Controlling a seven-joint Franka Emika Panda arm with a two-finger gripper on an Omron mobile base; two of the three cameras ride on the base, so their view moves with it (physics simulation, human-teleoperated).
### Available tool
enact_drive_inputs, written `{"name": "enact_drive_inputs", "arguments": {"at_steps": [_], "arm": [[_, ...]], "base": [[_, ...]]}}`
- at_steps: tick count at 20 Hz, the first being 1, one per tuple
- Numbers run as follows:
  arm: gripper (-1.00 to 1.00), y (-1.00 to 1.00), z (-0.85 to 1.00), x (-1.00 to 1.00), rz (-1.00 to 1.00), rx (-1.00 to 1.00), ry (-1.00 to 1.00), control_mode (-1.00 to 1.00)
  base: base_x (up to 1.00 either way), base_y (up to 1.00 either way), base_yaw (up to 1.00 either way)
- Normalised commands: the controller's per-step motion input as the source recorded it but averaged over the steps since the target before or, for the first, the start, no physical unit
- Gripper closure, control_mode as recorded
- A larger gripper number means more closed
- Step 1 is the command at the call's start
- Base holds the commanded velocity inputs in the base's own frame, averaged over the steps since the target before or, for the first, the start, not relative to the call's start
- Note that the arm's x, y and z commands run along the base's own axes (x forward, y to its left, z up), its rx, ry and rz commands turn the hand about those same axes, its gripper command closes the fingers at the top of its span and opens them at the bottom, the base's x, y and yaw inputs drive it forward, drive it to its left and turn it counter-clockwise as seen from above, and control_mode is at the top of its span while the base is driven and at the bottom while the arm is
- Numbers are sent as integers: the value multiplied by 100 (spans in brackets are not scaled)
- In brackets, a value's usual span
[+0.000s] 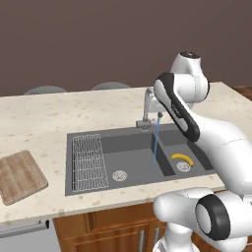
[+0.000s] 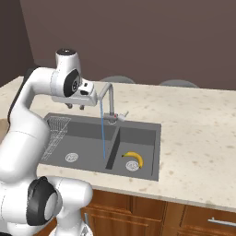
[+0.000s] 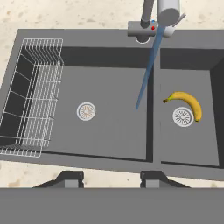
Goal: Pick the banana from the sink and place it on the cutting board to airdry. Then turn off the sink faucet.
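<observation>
gripper (image 2: pixel 75 106) hangs high above the sink (image 2: pixel 147 130), over the big basin's right part, its two short dark fingers (image 3: pixel 70 178) pointing down, parted with only air between them, gripping nothing. seen from the hand, the fingertips sit at 6 o'clock with the whole sink spread beneath.

banana (image 3: pixel 187 102) lies in the small basin, curled around the upper right of the round drain (image 3: pixel 183 117), at roughly 3 o'clock in the hand view. from the left base camera the banana (image 1: pixel 182 158) is at 4 o'clock of the sink, low right.

faucet (image 3: pixel 151 19) stands at 12 o'clock behind the divider, and a thin blue stream (image 3: pixel 147 70) slants down from its spout into the big basin near the divider, so the water is running. a tiny red mark shows on the faucet base; no lettering can be read anywhere.

white wire rack (image 1: pixel 89 161) fills the big basin's left end, at 9 o'clock. board (image 1: pixel 18 175) rests on the speckled counter (image 1: pixel 49 118), well apart from the sink, far out at 8 o'clock, bare.
</observation>
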Motion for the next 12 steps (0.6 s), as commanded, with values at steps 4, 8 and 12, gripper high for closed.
{"name": "enact_drive_inputs", "arguments": {"at_steps": [4, 8, 12], "arm": [[-100, 0, 0, -6, 0, 0, 0, -100], [-100, -23, -5, -38, 0, 0, -5, -100], [-100, -28, -5, -20, 0, 0, -9, -100]], "base": [[0, 0, 0], [0, 0, 0], [0, 0, 0]]}}
